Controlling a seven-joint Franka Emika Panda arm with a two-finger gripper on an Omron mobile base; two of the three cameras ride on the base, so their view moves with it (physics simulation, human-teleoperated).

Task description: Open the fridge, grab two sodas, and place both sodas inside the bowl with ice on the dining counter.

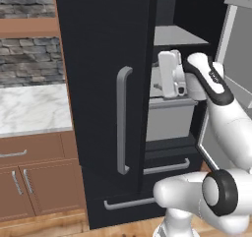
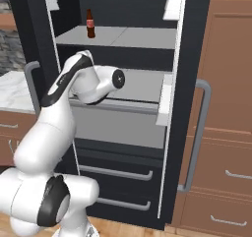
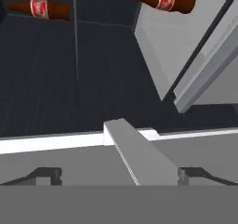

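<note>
We reach into the open fridge (image 2: 123, 14) with our claw (image 3: 118, 174) spread wide and holding nothing, its tips just above the pale front edge of a middle shelf (image 2: 142, 83). One soda stands on the upper shelf (image 2: 113, 34), the other on the shelf below: the first (image 2: 90, 23) shows in the right base view, near the shelf's left end, and in the hand view, rolled on its side, they appear as a left bottle (image 3: 39, 9) and a right bottle (image 3: 165, 1), well apart.

The risk, as we judge it, lies in the climb: the hand must rise past the upper shelf's lip, and a wrist or finger catching it could jar a narrow bottle over. A grasp too high on the neck could also let the glass slip.

Around us stand brown wooden cabinets (image 2: 226, 133) and a marble counter (image 1: 29, 108) under a stone wall (image 1: 29, 59). The fridge's left door (image 1: 106, 83) is partly open.
</note>
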